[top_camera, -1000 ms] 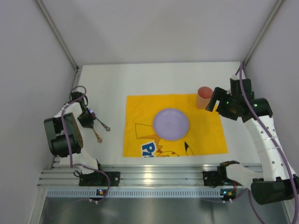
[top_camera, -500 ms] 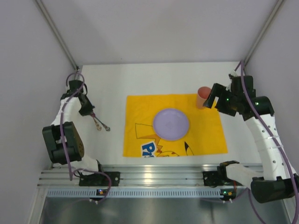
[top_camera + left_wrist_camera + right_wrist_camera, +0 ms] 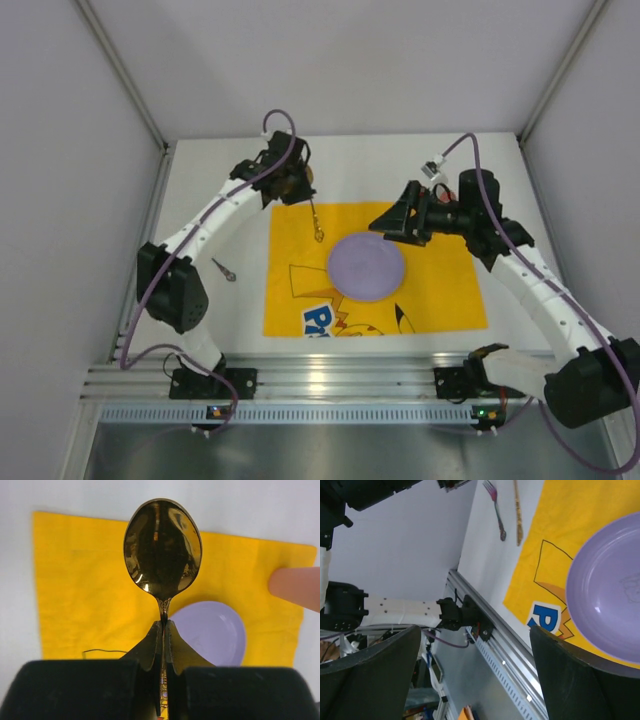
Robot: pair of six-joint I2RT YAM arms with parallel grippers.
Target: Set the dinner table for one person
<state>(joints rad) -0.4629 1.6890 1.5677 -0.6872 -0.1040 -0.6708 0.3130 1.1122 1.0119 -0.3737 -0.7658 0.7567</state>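
Lilac round plate point(image 3: 366, 266) laid on yellow cloth mat point(image 3: 300, 250); left fingers point(image 3: 150, 647) clamp gold spoon point(image 3: 162, 550), right fingers point(image 3: 370, 680) gape empty; metal fork point(image 3: 496, 510) unplaced.

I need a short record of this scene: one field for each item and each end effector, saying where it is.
left end effector: shut on the gold spoon, over the yellow mat
right end effector: open, empty
purple plate: on the mat, near its middle
fork: on the white table, left of the mat
pink cup: at the mat's right edge, partly in view
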